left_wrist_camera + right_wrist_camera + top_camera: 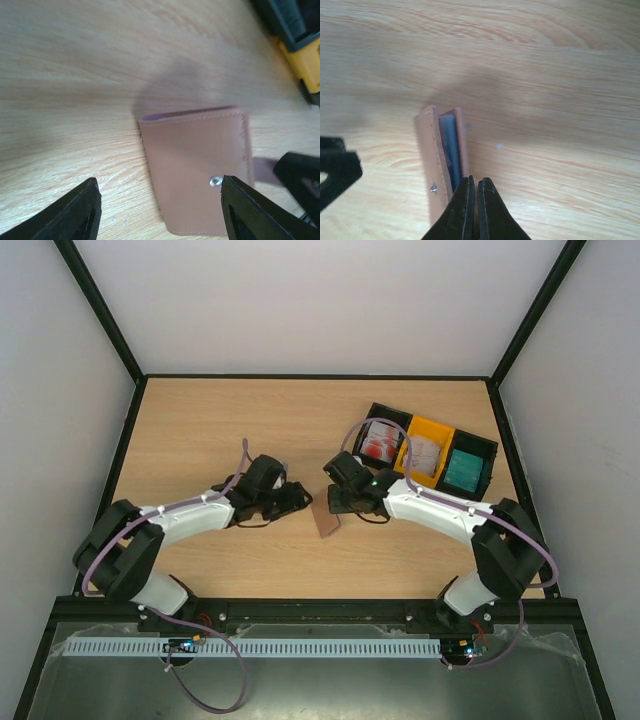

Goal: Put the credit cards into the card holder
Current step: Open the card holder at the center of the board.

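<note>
The card holder (pixel 327 521), a brown bifold, sits mid-table between my two grippers. In the left wrist view the card holder (pixel 200 170) shows its brown outer face and a metal stud, and my left gripper (pixel 160 210) stands open around it without touching. In the right wrist view the card holder (pixel 442 155) gapes slightly, blue-grey inside, and my right gripper (pixel 475 186) is shut on its right-hand flap. The credit cards lie in trays at the back right: white-and-red (pixel 380 443), pale (pixel 424 455) and teal (pixel 463 469).
A row of black and yellow trays (pixel 433 427) holds the cards at the back right, just behind the right arm. A corner of the yellow tray (pixel 307 62) shows in the left wrist view. Black frame rails border the table.
</note>
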`<state>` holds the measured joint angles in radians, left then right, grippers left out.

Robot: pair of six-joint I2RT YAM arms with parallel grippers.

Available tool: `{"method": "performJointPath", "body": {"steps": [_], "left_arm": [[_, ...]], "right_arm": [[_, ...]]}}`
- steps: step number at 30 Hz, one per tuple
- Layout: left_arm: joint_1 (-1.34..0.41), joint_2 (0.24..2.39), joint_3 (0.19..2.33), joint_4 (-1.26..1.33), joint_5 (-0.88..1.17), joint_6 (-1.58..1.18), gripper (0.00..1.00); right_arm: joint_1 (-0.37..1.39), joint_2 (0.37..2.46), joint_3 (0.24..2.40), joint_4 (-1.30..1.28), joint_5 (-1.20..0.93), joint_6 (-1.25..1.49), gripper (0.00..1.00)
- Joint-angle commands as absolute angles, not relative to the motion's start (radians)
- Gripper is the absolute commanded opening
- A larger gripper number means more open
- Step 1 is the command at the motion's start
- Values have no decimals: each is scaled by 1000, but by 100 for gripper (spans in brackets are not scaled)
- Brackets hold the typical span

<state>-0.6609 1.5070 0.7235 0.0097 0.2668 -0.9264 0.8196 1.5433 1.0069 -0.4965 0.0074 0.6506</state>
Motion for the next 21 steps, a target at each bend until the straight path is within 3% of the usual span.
{"method": "performJointPath", "body": {"steps": [1,12,21], "left_arm": [[-624,1449,741,-84,233,-902,67],[-583,1357,701,-88,242,-919,68],[-575,1338,667,-65,259,-925,68]], "right_arm": [[814,1511,1030,-467,-144,661,2],[786,1502,957,-257,-435,710,2],[779,1534,952,-267,-377,735,2]]}}
